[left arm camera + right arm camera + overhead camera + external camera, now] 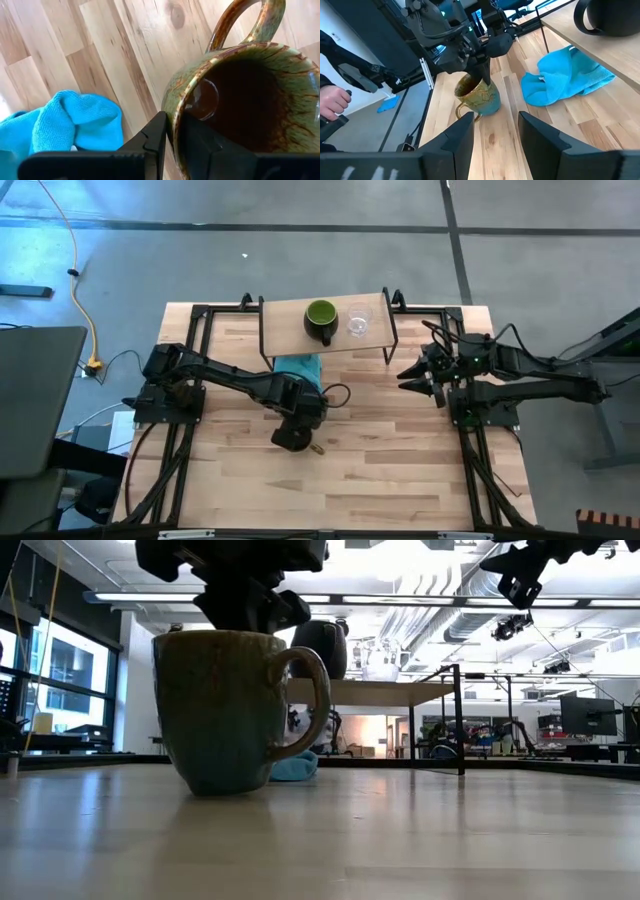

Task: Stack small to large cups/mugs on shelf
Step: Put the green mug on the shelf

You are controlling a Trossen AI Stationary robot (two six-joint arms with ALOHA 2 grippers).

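Note:
The brown mug (225,710) stands upright on the tabletop near the middle, its handle (250,25) toward the near right. My left gripper (296,430) reaches down from above and is shut on its rim. On the shelf (285,320) at the far middle stand the dark mug with green inside (320,317) and, to its right, the clear glass cup (358,322). My right gripper (420,375) waits open, raised at the table's right, with nothing between its fingers. My left gripper holds the brown mug's rim (172,107) about a quarter turn round from the handle. One finger (200,145) is inside the mug and the other finger (155,137) is outside its wall. The fingers come from above, pointing steeply down. The mug stands upright with its base on the table.
A teal cloth (298,365) lies crumpled on the table just in front of the shelf, behind the brown mug. The shelf's black legs (390,345) stand at its corners. Black arm frames run along both table sides. A person's hand (332,102) shows beyond the table's left.

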